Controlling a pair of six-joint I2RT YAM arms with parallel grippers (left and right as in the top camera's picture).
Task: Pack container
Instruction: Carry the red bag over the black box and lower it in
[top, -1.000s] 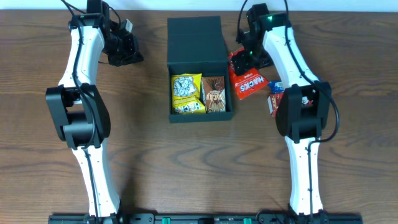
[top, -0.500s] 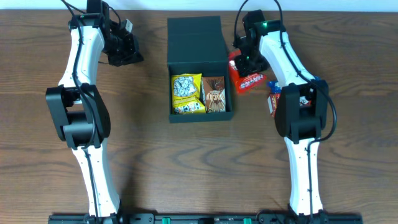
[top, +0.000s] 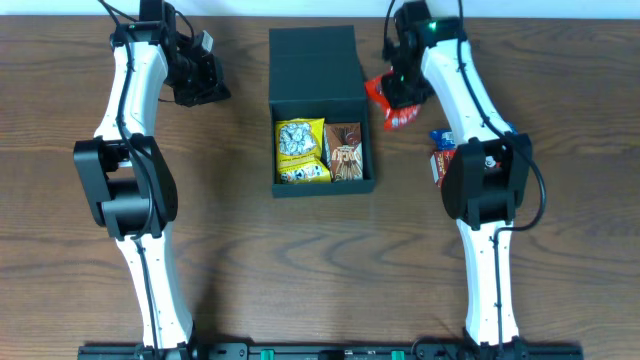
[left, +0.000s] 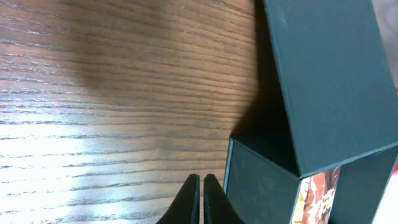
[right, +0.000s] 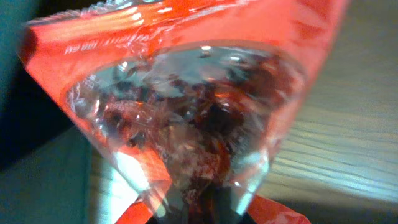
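The dark container (top: 322, 187) sits open at mid-table, its flap lid (top: 314, 62) folded back. Inside lie two yellow snack packets (top: 301, 150) and a brown one (top: 345, 153). Just right of the lid, my right gripper (top: 392, 97) is shut on a red snack packet (top: 401, 118), which hangs crumpled off the table. That red packet (right: 186, 93), with its clear window, fills the right wrist view, and the fingers (right: 180, 211) barely show beneath it. My left gripper (top: 206, 88) is shut and empty over bare wood left of the container (left: 255, 180), its fingertips (left: 194, 198) pressed together.
A small red packet and a blue one lie on the wooden table to the right of the container, partly behind the right arm. The table's far edge runs just behind both grippers.
My right gripper has closed on the red packet and drawn it up and slightly toward the lid, bunching it. The left arm has stayed still.
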